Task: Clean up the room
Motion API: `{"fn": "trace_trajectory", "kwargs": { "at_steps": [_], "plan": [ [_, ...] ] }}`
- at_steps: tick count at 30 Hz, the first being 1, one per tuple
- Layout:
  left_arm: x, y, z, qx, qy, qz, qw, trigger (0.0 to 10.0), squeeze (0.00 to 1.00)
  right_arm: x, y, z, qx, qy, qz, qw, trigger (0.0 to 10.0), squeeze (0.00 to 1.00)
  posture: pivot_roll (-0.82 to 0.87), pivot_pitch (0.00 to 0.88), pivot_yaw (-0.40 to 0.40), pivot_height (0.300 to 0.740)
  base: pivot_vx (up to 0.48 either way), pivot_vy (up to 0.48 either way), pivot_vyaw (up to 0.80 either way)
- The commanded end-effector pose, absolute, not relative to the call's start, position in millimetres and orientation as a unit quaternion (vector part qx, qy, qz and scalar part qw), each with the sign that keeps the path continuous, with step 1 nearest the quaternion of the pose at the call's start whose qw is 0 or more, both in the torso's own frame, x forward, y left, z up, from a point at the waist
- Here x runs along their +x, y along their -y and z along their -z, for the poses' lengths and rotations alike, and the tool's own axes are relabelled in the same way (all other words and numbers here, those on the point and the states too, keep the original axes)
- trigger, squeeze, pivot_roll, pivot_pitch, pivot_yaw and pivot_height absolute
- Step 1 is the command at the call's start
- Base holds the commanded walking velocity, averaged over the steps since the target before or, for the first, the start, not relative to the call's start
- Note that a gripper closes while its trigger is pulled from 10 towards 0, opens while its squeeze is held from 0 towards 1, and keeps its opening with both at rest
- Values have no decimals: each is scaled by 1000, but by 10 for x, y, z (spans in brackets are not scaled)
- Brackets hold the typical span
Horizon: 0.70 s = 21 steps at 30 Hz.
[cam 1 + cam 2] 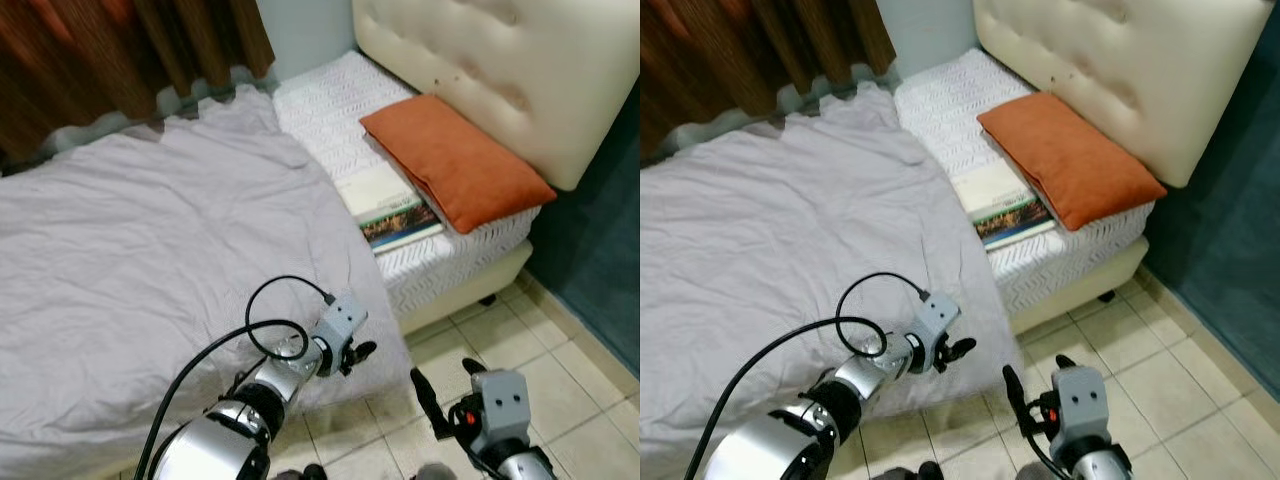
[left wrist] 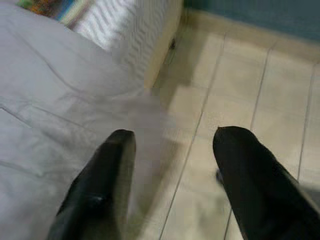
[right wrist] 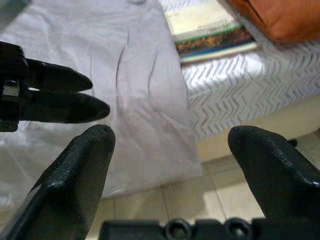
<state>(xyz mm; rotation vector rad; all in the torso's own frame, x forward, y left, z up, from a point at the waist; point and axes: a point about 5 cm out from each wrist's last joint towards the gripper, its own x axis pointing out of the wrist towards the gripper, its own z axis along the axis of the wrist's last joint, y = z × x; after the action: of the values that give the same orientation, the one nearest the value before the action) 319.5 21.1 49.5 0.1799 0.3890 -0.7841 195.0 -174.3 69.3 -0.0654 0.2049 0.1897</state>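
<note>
You're at the bed corner w/ both arms low. Left gripper [image 2: 170, 165] hovers by the grey duvet's [image 1: 150, 250] hanging edge, fingers spread wide, empty. Right gripper [image 3: 172, 150] sits over the tile floor [image 1: 560, 370], also wide open, empty. A book [image 1: 388, 208] lies on the white mattress, touching the orange pillow [image 1: 455, 160]. Likely step: approach. Next, prob. reach fwd to the book or duvet edge.

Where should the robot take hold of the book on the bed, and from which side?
Probably the book's near edge that faces the open side of the bed, approached from that side. It lies flat on the white mattress, its far corner tucked under the orange pillow; this edge seems free. The open right gripper is on that side.
</note>
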Motion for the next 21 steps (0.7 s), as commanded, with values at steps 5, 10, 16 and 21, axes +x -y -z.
{"fn": "trace_trajectory", "kwargs": {
  "at_steps": [5,10,16,21],
  "plan": [
    [3182,93,-717,-17,-118,369,922,10000,1000,2171,1762,-743,-33,-80,-84,993,10000,0,-260,95,152,740,0,0,0],
    [3264,-1063,-597,-31,-70,191,979,10000,1000,2469,1806,-812,-24,-54,-66,996,10000,0,-137,0,101,740,0,0,0],
    [2963,-1578,-600,-61,-39,81,994,10000,1000,2653,1841,-828,-13,-42,-54,998,10000,0,-58,0,52,740,0,0,0],
    [2755,-1753,-549,-68,-44,14,997,10000,0,2832,1844,-806,8,-44,-55,998,10000,0,11,0,5,740,0,0,-776]
  ]
}}
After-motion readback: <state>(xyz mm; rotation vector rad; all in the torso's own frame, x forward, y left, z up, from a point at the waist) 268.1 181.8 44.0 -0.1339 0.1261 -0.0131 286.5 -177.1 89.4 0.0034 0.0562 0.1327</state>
